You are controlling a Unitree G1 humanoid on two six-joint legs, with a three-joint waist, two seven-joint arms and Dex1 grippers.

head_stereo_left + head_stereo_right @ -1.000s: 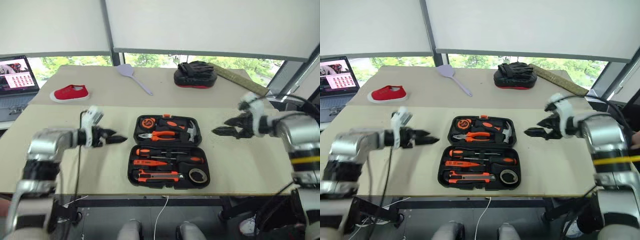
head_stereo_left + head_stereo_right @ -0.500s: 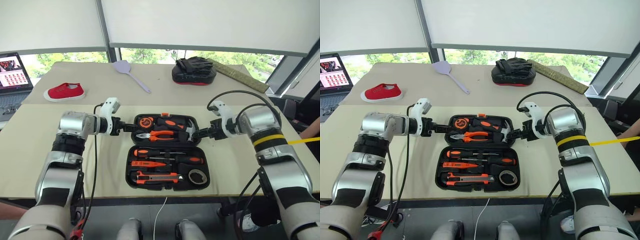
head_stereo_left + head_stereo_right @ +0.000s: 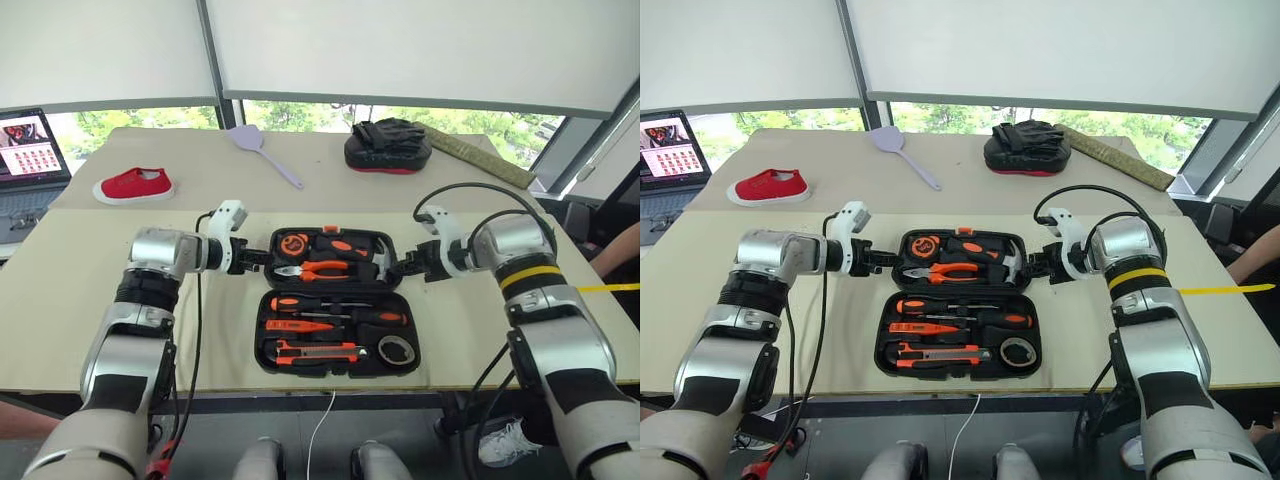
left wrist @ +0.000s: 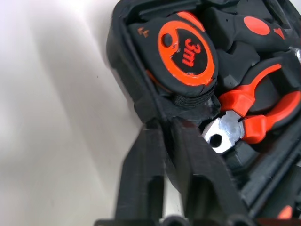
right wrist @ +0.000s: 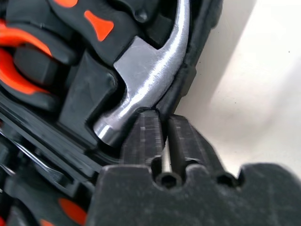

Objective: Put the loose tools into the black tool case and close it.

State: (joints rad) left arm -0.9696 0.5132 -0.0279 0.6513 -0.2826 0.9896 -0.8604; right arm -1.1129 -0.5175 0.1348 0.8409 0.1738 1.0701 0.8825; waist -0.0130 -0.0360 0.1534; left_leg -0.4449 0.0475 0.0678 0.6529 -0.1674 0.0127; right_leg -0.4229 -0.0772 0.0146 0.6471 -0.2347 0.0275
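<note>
Black tool case (image 3: pixel 337 303) lying open, flat on bench (image 3: pixel 90 300), centre front, both halves facing up. Far half: tape measure (image 4: pixel 186 49), orange-handled pliers (image 3: pixel 318 270), hammer (image 5: pixel 148 77). Near half: two screwdrivers (image 3: pixel 335 303), slim orange tester pen (image 3: pixel 300 325), utility knife (image 3: pixel 318 350), small grey tape roll (image 3: pixel 397 351), all seated in slots.

L gripper (image 3: pixel 258 258) at left edge of far half, fingers (image 4: pixel 146 179) closed on case rim just beside tape measure and pliers' nose; rim is pinched between them.

R gripper (image 3: pixel 393 269) at right edge of far half, fingers (image 5: pixel 148 136) likewise closed, only a thin slit between, tips against case rim right by hammer head; rim held between them.

Both arms angled inward toward case from opposite sides.

Far side of bench: red shoe (image 3: pixel 133 186) at left, lilac fly swatter (image 3: pixel 265 150) mid, black-and-red padded mitt (image 3: pixel 387 145) at right, well apart from case. Laptop (image 3: pixel 32 160) off far left.
</note>
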